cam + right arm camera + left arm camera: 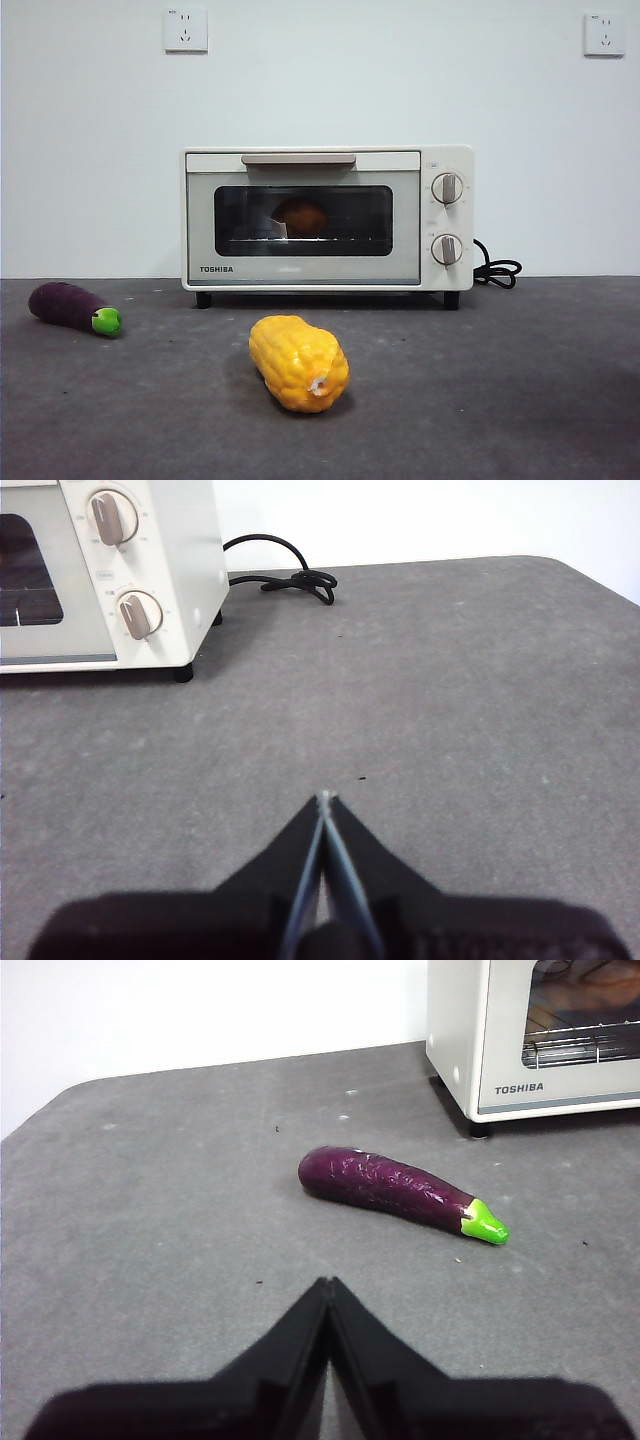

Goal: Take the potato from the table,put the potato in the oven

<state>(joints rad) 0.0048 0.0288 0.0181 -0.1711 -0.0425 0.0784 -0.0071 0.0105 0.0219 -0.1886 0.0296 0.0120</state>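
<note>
Grey table [520, 400] before you; the potato [301, 217] seems to sit inside the oven [327, 218], door closed; your left gripper [328, 1282] and right gripper [326, 796] are both pinched together, empty.

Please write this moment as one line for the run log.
potato: inside oven, door shut | left gripper: shut, empty, near eggplant | right gripper: shut, empty | corn: on table

A plain white wall [320, 90] carries two white power sockets: one [185, 29] upper left, one [604, 34] upper right.
</note>
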